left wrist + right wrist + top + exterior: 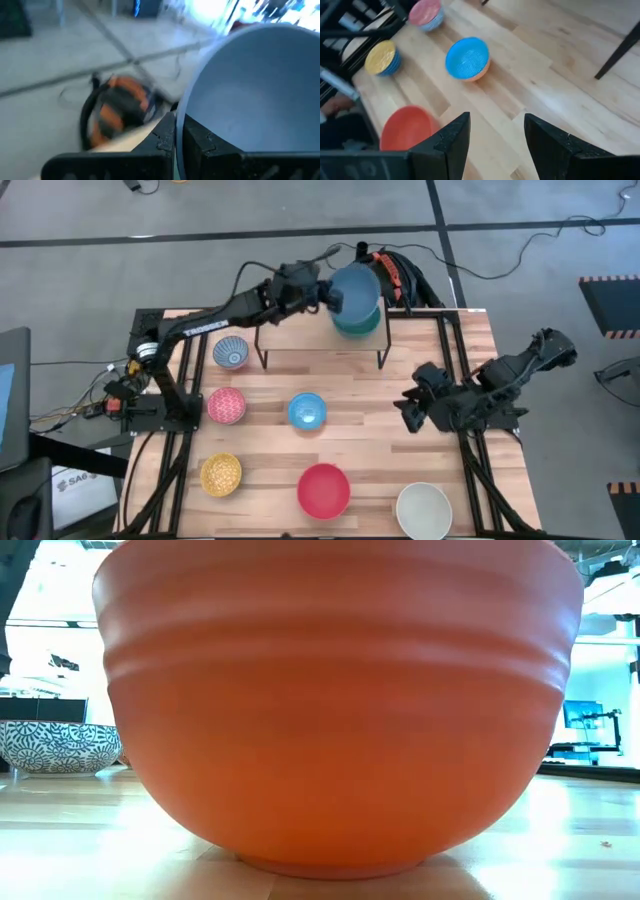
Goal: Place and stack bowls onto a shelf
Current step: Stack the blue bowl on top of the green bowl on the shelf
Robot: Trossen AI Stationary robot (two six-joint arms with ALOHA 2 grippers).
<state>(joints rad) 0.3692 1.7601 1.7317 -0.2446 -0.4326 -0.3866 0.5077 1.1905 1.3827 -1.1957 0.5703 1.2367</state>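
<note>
Bare boards between light blue bowl (pixel 306 411) and shelf (pixel 320 358) — passable.

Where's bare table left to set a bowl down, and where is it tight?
Free: the slats between the light blue bowl and the right gripper, and the shelf's left half. Crowded: the left side, around the patterned, pink and yellow bowls.
</note>
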